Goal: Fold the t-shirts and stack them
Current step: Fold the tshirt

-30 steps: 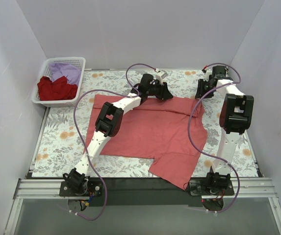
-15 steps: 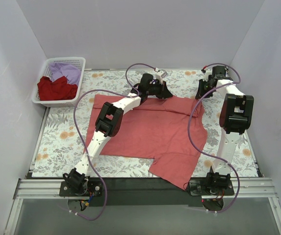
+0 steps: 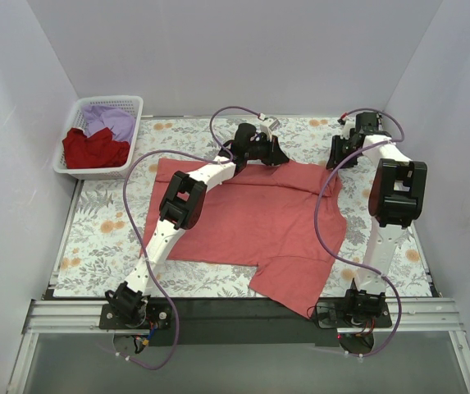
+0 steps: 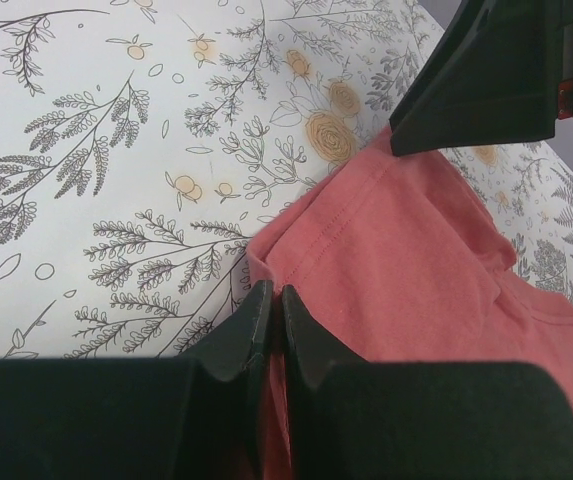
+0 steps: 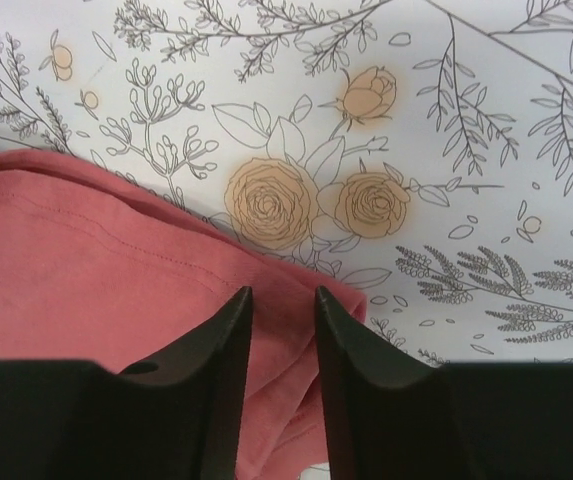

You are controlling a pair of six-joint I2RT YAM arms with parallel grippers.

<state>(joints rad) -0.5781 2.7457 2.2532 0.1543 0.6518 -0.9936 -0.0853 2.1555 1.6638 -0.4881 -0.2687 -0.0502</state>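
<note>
The large coral-red t-shirt (image 3: 251,222) lies spread on the floral cloth, with one sleeve hanging toward the near edge. My left gripper (image 3: 267,156) is at the shirt's far edge and is shut on the hem (image 4: 416,250), jaws pinched together (image 4: 274,298). My right gripper (image 3: 336,160) is at the far right corner of the shirt. Its jaws are a little apart (image 5: 281,300) and straddle a fold of the coral fabric (image 5: 86,260). The darker red tee (image 3: 95,149) and the lavender tee (image 3: 110,120) lie crumpled in the basket.
The white lattice basket (image 3: 110,99) stands at the far left, off the cloth's corner. The grey-and-orange floral cloth (image 3: 103,222) covers the table. White walls close in the left, back and right. A black part of the right arm (image 4: 496,70) shows in the left wrist view.
Both grippers have shifted only slightly at the shirt's far edge. The shirt lies as before.
</note>
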